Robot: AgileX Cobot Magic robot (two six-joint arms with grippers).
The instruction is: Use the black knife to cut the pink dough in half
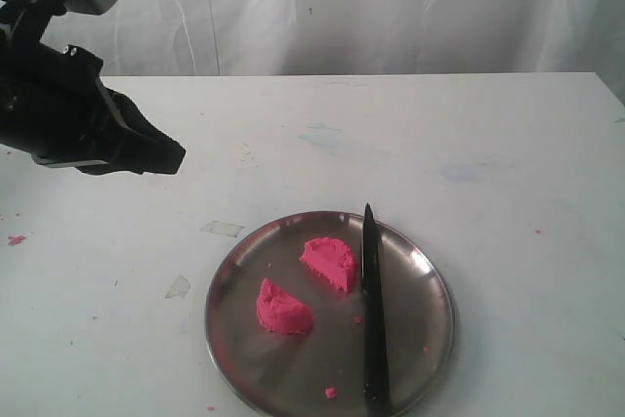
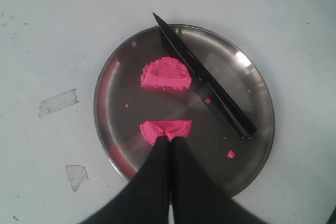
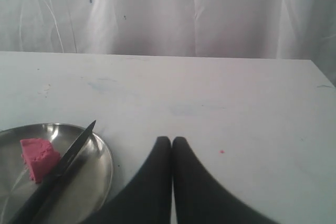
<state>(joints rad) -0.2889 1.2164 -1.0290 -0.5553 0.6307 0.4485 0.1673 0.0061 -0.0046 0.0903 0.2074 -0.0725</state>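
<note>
I see soft pink dough halves [image 1: 329, 263], flat-cut, left of slim black knife [image 1: 372, 319] on shiny round steel plate [image 1: 420, 290]; left gripper [image 2: 169, 141] and right gripper [image 3: 171, 141] fingers pressed together, empty.

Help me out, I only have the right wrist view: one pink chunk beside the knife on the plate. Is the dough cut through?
Observer: Yes. The pink dough lies in two halves: this one beside the black knife, the second half apart from it, both on the steel plate.
Operator: Is anything holding the knife's handle?
Observer: No. The handle lies free near the plate's rim, on the side nearest the exterior camera.
Operator: Where is the left gripper?
Observer: The left gripper is shut and empty, raised over the table to the left of the plate.
</note>
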